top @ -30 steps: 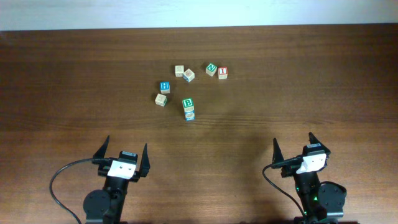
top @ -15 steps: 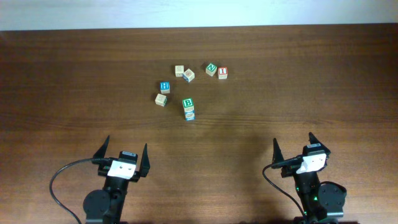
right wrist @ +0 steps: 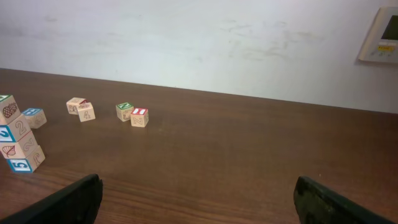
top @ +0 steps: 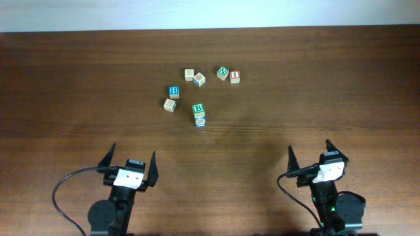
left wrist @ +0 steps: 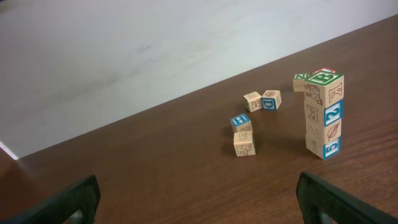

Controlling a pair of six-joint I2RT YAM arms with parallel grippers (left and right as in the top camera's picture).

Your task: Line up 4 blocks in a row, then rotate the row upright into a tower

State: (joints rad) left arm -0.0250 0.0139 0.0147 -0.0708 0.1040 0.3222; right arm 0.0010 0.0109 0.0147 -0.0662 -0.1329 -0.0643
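Overhead, the stack of four blocks (top: 199,113) stands near the middle of the dark wooden surface (top: 341,78), and its top face shows a green B. Six loose blocks lie around it, none touching it. A blue H block (top: 174,92) and a plain-topped block (top: 170,105) sit to its left, a close pair (top: 194,77) lies farther back, and a green N block (top: 224,73) sits just beside a red-lettered block (top: 235,77) at the back right. The left fingers (top: 107,164) and the right fingers (top: 291,165) sit at the near edge, well apart from every block. Both sets are spread wide and grasp nothing. In the left wrist view the stack rises four high on the right side, with a blue 2 on the second block from the top and a blue 5 on the bottom one. In the right wrist view the stack sits at the left border, partly cut off. A pale wall (right wrist: 186,43) runs behind the surface, with a small panel (right wrist: 387,34) mounted at its right end.
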